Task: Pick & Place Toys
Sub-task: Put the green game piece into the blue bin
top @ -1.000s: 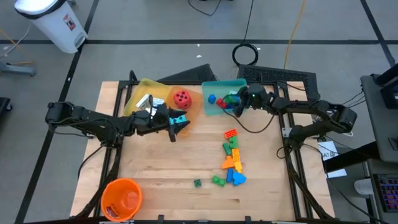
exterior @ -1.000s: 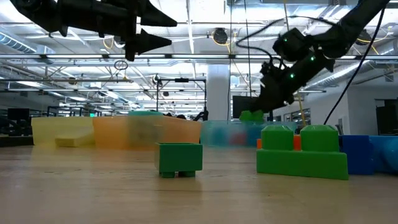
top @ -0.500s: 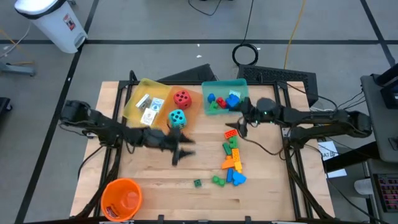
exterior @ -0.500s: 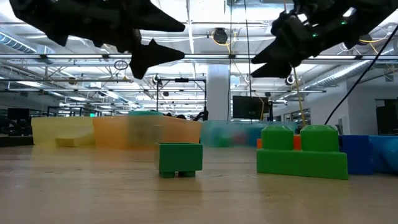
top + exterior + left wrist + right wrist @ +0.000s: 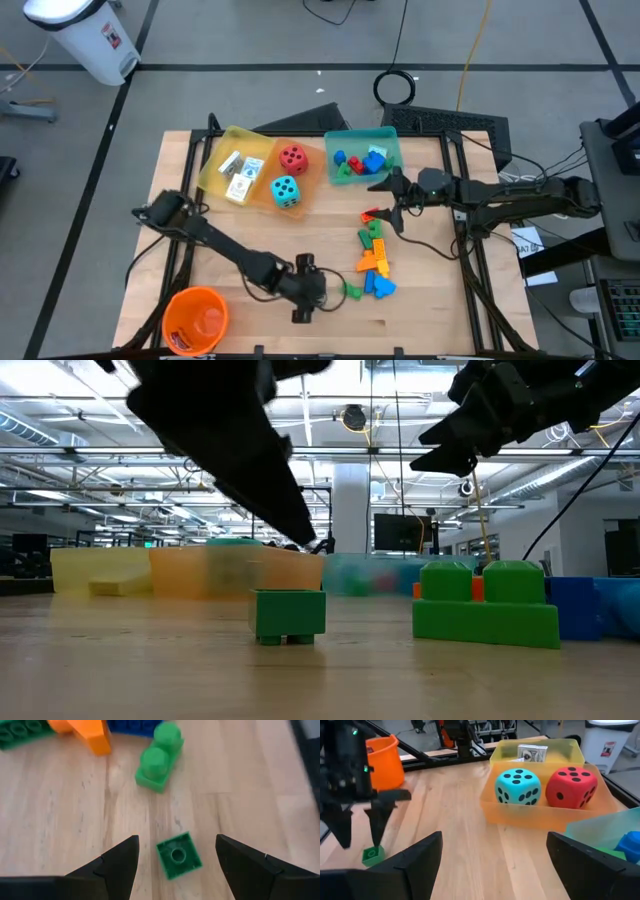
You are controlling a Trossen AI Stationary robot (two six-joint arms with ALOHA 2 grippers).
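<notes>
Left gripper [image 5: 176,851] spread open over small green brick [image 5: 179,855], not touching. Right gripper [image 5: 392,207] open, empty, above red brick [image 5: 371,214], partly hidden. Dice [image 5: 518,785] in orange tray [image 5: 530,819].

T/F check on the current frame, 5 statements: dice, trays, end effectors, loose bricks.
1. Both dice, red die and cyan die, sit in the orange tray. True.
2. The left end effector is shut on a yellow brick. False: it is open, hovering over a small green brick that lies on the table.
3. The white cards lie in the yellow tray. True.
4. The right end effector holds the red die. False: it is open and empty, above the table near the teal tray.
5. The orange bucket stands inside the teal tray. False: it stands at the table's front left corner.
</notes>
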